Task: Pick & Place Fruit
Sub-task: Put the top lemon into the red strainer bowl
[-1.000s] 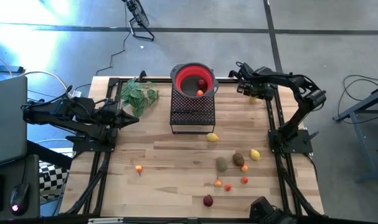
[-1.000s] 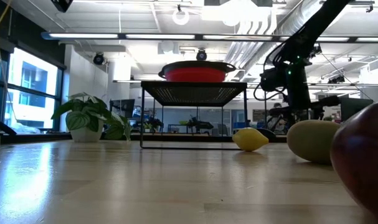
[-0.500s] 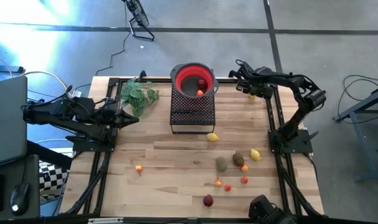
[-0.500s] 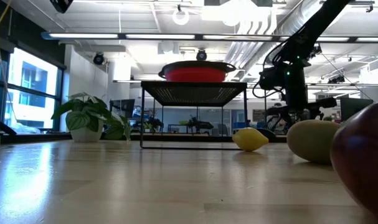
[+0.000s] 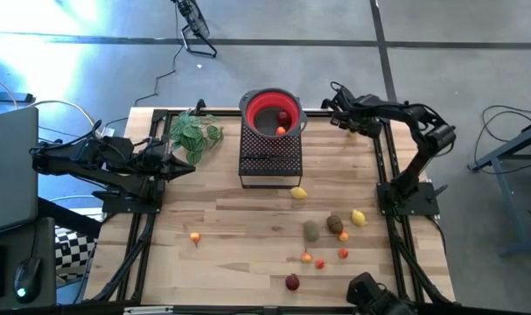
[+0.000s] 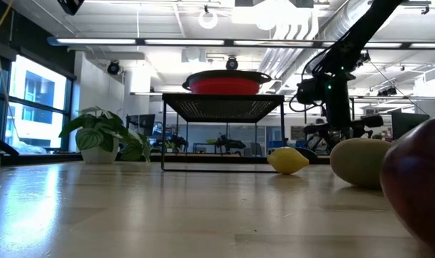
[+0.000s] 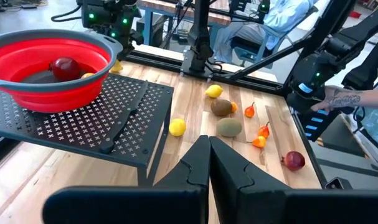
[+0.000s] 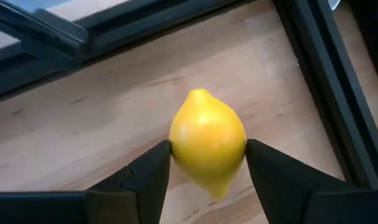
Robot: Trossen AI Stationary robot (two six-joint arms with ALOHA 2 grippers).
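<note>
My right gripper (image 5: pixel 342 121) hangs over the table's far right corner, pointing steeply down, part open over a yellow lemon (image 8: pixel 207 142). A red bowl (image 5: pixel 258 107) on a black mesh stand (image 5: pixel 269 159) holds a dark red ball (image 5: pixel 284 118) and a small orange piece (image 5: pixel 281 131). On the table lie two other lemons (image 5: pixel 298 193) (image 5: pixel 359 217), a brown oval (image 5: pixel 335 224), an olive-green oval (image 5: pixel 311 231), a dark red ball (image 5: pixel 292 282) and several tiny orange and red pieces (image 5: pixel 320 262). My left gripper (image 5: pixel 188 166) waits shut at the left. My right gripper is set to pinch the lemon across its widest part (image 8: pixel 176 146), one finger on each side. The fingers (image 8: pixel 152 171) come from above, slanting down. The lemon's pointed ends stick out either way between them. Whether its lower end touches the table I cannot tell.
A green leafy plant (image 5: pixel 195 133) stands at the far left beside the stand. One tiny orange piece (image 5: pixel 195 236) lies alone toward the near left. Black frame rails (image 5: pixel 380 166) run along both table sides. A person sits beyond the table in the left wrist view (image 7: pixel 282 15).
My right gripper has tipped a little and edged slightly toward the red bowl, with the lemon not yet held.
</note>
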